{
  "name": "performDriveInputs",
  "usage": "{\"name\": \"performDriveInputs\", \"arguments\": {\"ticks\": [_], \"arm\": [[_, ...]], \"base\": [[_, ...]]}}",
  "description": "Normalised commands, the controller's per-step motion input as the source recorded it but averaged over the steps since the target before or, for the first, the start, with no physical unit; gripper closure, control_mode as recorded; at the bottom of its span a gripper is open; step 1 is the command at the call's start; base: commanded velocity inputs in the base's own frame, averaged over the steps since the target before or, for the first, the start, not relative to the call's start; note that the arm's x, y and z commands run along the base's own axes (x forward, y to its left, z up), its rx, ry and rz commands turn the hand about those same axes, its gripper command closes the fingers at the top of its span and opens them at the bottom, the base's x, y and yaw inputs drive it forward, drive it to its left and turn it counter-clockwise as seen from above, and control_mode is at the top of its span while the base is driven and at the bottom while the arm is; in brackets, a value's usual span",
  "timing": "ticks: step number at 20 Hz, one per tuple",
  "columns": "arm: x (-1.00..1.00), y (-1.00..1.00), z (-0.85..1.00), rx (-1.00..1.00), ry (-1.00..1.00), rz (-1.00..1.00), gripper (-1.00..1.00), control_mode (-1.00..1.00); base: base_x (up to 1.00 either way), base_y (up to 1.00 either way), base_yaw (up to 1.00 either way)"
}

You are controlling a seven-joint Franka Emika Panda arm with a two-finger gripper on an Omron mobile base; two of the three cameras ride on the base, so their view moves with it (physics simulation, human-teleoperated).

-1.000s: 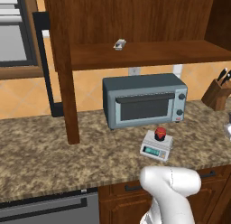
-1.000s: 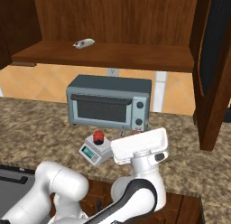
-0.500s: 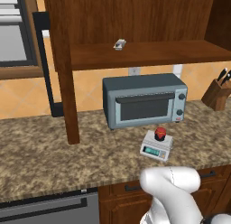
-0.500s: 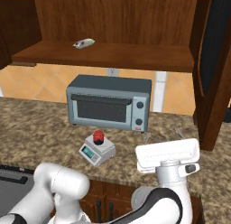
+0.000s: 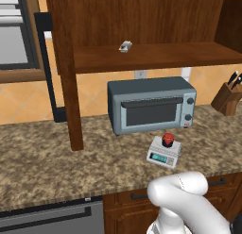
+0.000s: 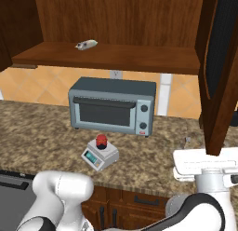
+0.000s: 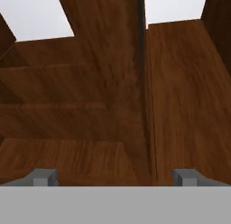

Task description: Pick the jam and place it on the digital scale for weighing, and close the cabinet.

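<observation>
Jam (image 5: 167, 139) sits on top of the digital scale (image 5: 163, 152), on the granite counter (image 5: 42, 157) just in front of the toaster oven (image 5: 151, 104). Seen from the right as well: red lid (image 6: 101, 141) upright on the small grey platform (image 6: 99, 155). Weighing part looks finished, judging by how things lie.

Remaining step, by that reckoning: closing the cabinet (image 5: 142, 30). Both doors stand open, left door edge-on (image 5: 64, 72) near the counter's left half, right door swung out toward the robot (image 6: 221, 71) with its dark panel facing inward. On the shelf, a small grey-white boxy item (image 5: 125, 46), well back from the door's path.

Gripper (image 7: 115, 177) looks straight at brown wood, fingertips (image 7: 43, 176) spread wide apart with nothing between them. White hand visible in the right base view just below the lower edge of the right door.

To do it well: get the hand onto the outer face of the right door, near the free edge rather than the hinge, and push in a steady arc. Best kept flat against the wood so the fingers do not slip off the edge. Then the same for the left door. Worth keeping the elbow high over the scale so the jar stays put.
</observation>
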Motion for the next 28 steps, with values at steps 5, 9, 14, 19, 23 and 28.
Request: {"name": "performDriveInputs", "arguments": {"ticks": [5, 9, 14, 19, 23, 28], "arm": [[-0.12, -0.56, 0.22, 0.04, -0.01, 0.0, -1.0, -1.0], [0.0, -0.41, 0.16, 0.0, 0.02, 0.0, -1.0, -1.0], [-0.29, -0.08, 0.91, 0.0, -0.15, 0.0, -1.0, -1.0], [-0.5, 0.52, 1.0, -0.05, -0.49, 0.09, -1.0, -1.0], [-0.02, 1.0, 0.99, -0.12, -0.55, 0.16, -1.0, -1.0], [0.01, 1.0, 1.0, -0.24, -0.26, 0.04, -1.0, -1.0]], "base": [[0.0, 0.0, 0.0], [0.0, 0.0, 0.0], [0.0, 0.0, 0.0], [0.0, 0.0, 0.0], [0.0, 0.0, 0.0], [0.0, 0.0, 0.0]]}}
